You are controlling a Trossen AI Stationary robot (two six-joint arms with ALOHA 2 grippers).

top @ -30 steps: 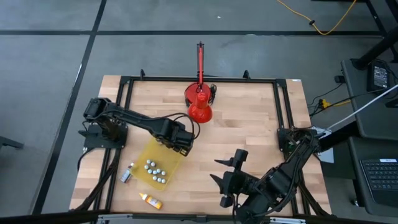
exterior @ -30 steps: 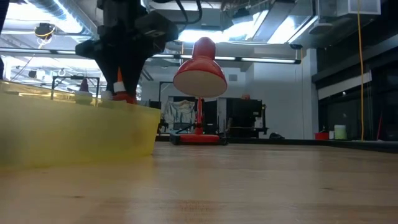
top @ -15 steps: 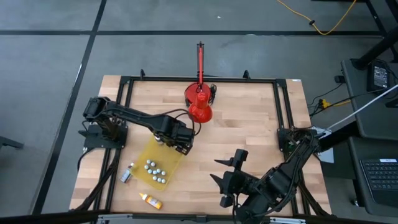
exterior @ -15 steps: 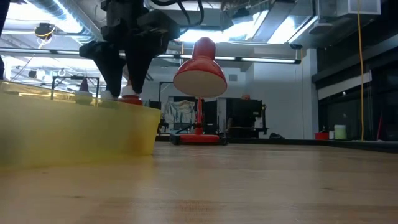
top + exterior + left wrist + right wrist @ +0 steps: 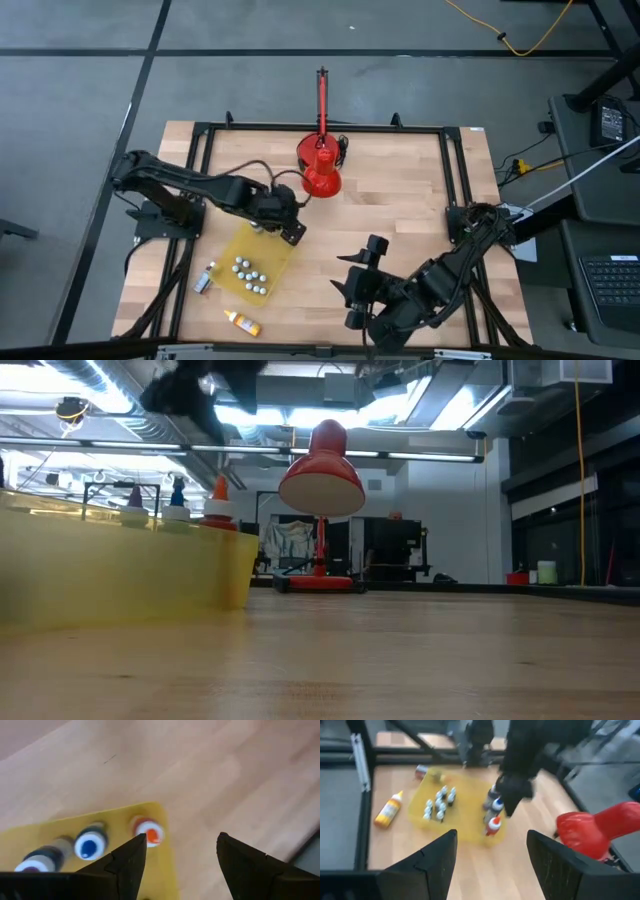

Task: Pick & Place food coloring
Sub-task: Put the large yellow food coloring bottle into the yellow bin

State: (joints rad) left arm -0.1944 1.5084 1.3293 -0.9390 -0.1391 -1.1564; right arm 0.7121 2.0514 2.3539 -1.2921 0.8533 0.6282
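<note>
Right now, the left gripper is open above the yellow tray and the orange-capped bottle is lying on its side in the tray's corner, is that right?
Not quite: the orange-capped bottle stands upright in the yellow tray's corner, as the low view shows. The left gripper is indeed open above it.

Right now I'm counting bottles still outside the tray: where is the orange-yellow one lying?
In the high view, the orange-yellow bottle lies on its side on the table's left near edge, just outside the yellow tray, near the tray's near corner.

dark jointed arms (black cables), pointed fingers [image 5: 127,862]
</note>
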